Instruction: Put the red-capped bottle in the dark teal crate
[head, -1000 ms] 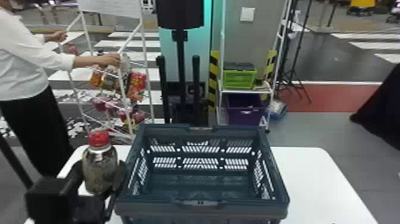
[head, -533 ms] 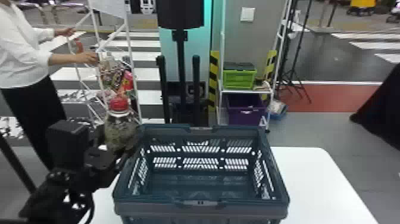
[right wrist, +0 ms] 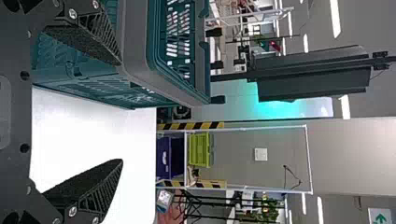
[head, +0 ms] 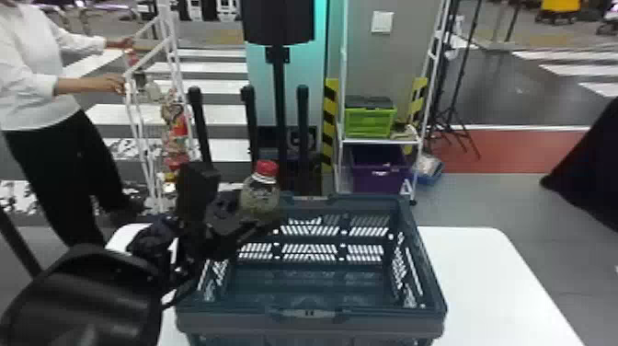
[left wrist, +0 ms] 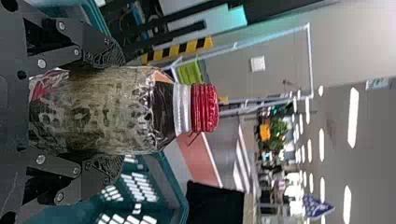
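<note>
In my head view, my left pincer (head: pixel 255 223) has carried the red-capped bottle (head: pixel 260 195) from left of the dark teal crate (head: pixel 386 323) to about its far left corner, upright; I judge it needs a bit more inward travel, then lowering. In my left wrist view, I'm gripping the bottle's body, cap free. In my right wrist view, my right pincer (right wrist: pixel 121 112) waits open near the crate, over the worktop (right wrist: pixel 93 135).

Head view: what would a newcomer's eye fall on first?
First, the red-capped clear bottle, upright in the black left gripper, near the far left corner of an open dark teal plastic crate on a white tabletop. Next, the lime-green box on a white-framed shelf behind.
</note>
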